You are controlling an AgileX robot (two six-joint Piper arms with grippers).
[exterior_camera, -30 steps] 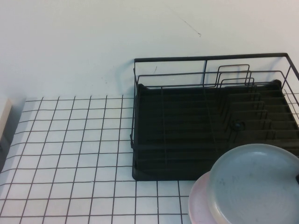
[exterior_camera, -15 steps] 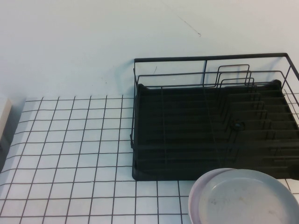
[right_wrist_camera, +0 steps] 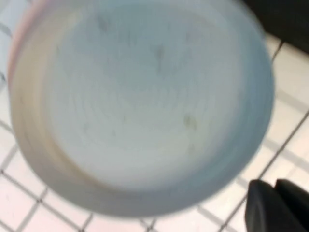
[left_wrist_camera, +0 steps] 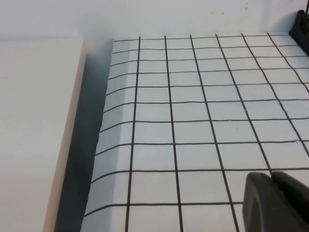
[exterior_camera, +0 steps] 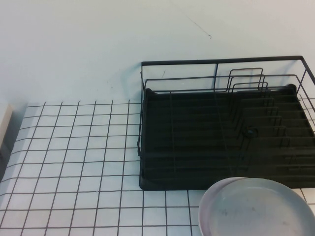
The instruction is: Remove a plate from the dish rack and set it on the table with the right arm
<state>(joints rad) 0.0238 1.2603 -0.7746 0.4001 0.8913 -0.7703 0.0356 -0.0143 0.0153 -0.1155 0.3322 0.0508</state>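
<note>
The pale grey-white plate [exterior_camera: 261, 209] lies flat on top of a pale pink plate [exterior_camera: 205, 209] on the gridded table [exterior_camera: 74, 157], just in front of the black wire dish rack [exterior_camera: 216, 62], which holds no dishes. In the right wrist view the plate [right_wrist_camera: 140, 96] fills the frame, and my right gripper [right_wrist_camera: 274, 186] is shut and empty just beside its rim, above the table [right_wrist_camera: 289, 87]. My left gripper [left_wrist_camera: 272, 177] is shut and empty over the table's left part. Neither gripper shows in the high view.
A beige surface [left_wrist_camera: 34, 135] borders the table's left edge across a dark gap. The rack's corner [left_wrist_camera: 301, 29] shows far off in the left wrist view. A pale wall [exterior_camera: 98, 44] stands behind the table.
One second ago the plate was tilted above the pink plate, with a bit of gripper at its right edge. It then came down flat on the pink plate and has lain still since.
</note>
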